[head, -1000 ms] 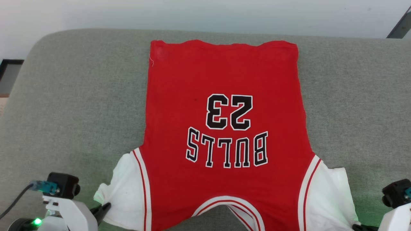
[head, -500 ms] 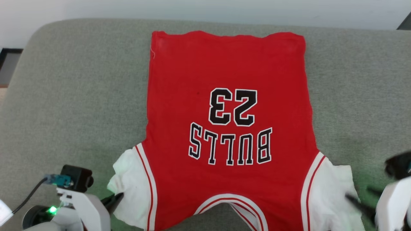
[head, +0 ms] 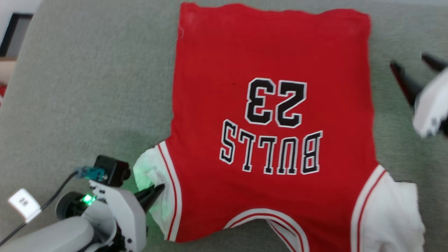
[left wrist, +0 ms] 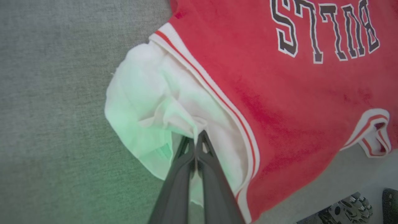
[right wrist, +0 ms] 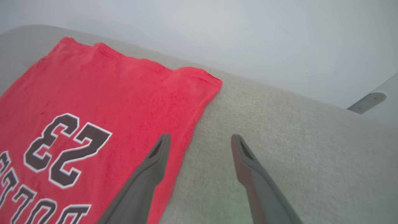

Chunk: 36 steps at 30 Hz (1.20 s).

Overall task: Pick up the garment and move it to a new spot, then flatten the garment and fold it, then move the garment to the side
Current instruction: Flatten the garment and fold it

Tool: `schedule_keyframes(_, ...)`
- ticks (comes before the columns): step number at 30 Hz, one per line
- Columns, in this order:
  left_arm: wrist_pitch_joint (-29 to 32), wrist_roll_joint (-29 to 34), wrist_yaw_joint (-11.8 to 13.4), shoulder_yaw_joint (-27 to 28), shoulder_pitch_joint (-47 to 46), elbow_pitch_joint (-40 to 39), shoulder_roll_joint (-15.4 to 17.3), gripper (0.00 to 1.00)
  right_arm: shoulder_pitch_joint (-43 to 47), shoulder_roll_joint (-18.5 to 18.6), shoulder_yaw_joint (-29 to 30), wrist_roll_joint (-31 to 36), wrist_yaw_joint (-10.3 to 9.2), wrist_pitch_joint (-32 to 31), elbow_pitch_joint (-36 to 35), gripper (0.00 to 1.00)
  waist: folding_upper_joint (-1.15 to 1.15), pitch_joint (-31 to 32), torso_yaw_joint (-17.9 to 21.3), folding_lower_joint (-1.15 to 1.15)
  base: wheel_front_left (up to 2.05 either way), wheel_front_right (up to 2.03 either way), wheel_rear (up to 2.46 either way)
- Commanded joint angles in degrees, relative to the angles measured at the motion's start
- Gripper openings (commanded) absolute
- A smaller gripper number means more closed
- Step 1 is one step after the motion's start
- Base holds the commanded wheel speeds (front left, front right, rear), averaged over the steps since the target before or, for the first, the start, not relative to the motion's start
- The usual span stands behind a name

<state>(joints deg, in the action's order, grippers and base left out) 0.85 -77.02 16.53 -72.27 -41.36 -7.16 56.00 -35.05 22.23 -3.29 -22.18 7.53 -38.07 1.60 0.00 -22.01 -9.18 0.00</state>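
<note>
The garment [head: 273, 45] lies spread face up on a grey cushion [head: 87, 87], its black "BULLS 23" lettering upside down to me and its hem at the far side. My left gripper [head: 156, 193] is at the lower left, shut on the crumpled white sleeve [head: 147, 171]. In the left wrist view its tips [left wrist: 199, 137] pinch a fold of that sleeve [left wrist: 146, 102]. My right gripper [head: 409, 60] hovers open beside the garment's far right edge, holding nothing. In the right wrist view the right gripper [right wrist: 200, 137] straddles the red side edge [right wrist: 192, 130]. The right sleeve [head: 392, 210] lies loose.
Bare grey cushion [right wrist: 295, 140] stretches to the left and right of the garment. A pale wall [right wrist: 217, 31] rises behind the cushion's far edge. A dark frame [head: 12, 33] stands at the upper left, and a metal bar [right wrist: 367, 101] at the far right.
The head camera has dipped and shifted. My right gripper left the right sleeve, opened and moved up along the garment's right side. My left gripper stayed shut on the left sleeve, bunching it inward.
</note>
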Motion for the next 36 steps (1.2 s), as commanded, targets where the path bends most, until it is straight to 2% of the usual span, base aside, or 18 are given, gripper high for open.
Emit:
schedule_keyframes(1,0.18,0.71,-0.48,0.06,-0.92,0.33,-0.66,0.0,-3.02,-0.39,-0.55,0.85,-0.09,1.03,3.1,1.0,0.0,-2.87,-2.79,0.0,0.0,0.0,0.0)
schedule_keyframes(6,0.89,2.14,-2.62,0.06,-3.33,2.22,-3.91,0.0,-16.06,-1.4,-1.62,3.46,-0.09,4.18,20.25,1.0,0.0,-5.63,-6.14,0.0,0.0,0.0,0.0)
schedule_keyframes(12,1.53,3.6,-5.17,-0.2,-5.24,5.47,-7.98,0.0,-27.74,-1.53,0.72,8.65,-0.09,1.29,37.32,1.0,0.0,-8.13,-10.45,0.0,0.0,0.0,0.0)
schedule_keyframes(18,1.57,3.97,-7.31,-0.45,-5.85,8.87,-10.81,0.0,-34.91,-0.83,4.66,15.59,-0.09,-2.64,48.5,1.0,0.0,-10.06,-13.82,0.0,0.0,0.0,0.0)
schedule_keyframes(24,1.39,3.86,-8.69,-0.6,-5.9,11.73,-12.1,0.0,-36.08,-1.61,9.38,20.42,-0.08,-7.15,56.17,1.0,0.0,-10.7,-15.14,0.0,0.0,0.0,0.0)
schedule_keyframes(25,1.38,3.83,-8.9,-0.59,-5.83,12.24,-12.22,0.0,-35.98,-1.86,10.05,21.29,-0.08,-7.88,57.35,0.7,0.0,-10.76,-15.18,0.0,0.0,0.0,0.0)
schedule_keyframes(26,1.3,3.72,-9.11,-0.58,-5.85,12.72,-12.34,0.0,-36.05,-2.19,10.95,21.86,-0.07,-8.63,58.31,0.0,0.0,-10.82,-15.18,0.0,0.0,0.0,0.0)
schedule_keyframes(32,0.77,3.2,-9.62,-0.19,-5.54,15.19,-12.0,0.0,-36.31,-3.57,14.26,25.12,-0.08,-9.12,60.25,0.0,0.0,-9.71,-13.19,0.0,0.0,0.0,0.0)
schedule_keyframes(36,0.65,3.35,-9.47,0.03,-5.48,15.6,-11.25,0.0,-37.06,-4.73,14.08,25.3,-0.09,-9.23,59.92,0.0,0.0,-8.68,-11.61,0.0,0.0,0.0,0.0)
